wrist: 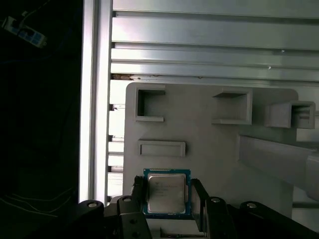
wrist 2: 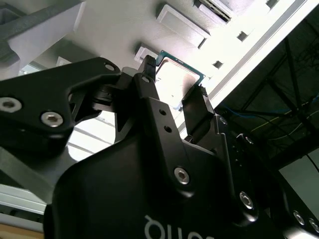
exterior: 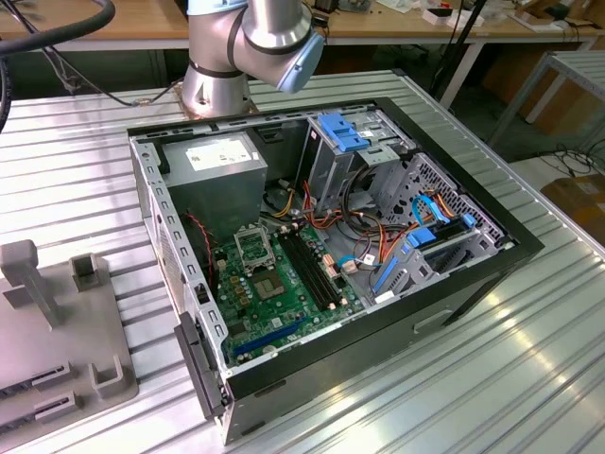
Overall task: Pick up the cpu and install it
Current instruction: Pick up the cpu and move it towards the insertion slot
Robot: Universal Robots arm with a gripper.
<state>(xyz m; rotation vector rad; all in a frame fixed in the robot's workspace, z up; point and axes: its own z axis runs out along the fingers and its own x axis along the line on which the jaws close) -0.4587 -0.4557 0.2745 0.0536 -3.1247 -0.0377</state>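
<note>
In the exterior view the arm (exterior: 250,47) showed just its base & one joint behind the open PC case (exterior: 321,246) — the rest was cut off by the frame edge. In both wrist views the pincer (wrist: 168,195) reached toward the grey fixture tray (wrist: 209,144). Its fingers (wrist: 138,196) were only narrowly apart, pressed vs. opposite edges of the cpu (wrist: 167,188), which they gripped. The cpu sat over the tray's edge, just beside a low raised rectangular holder on the tray. The chip was lifted clear of the tray. The pincer's body was cropped in both wrist views. The ribbed bench (wrist: 199,45) lay around the tray, w/ a power strip & cables in the dark past its rim.
</note>
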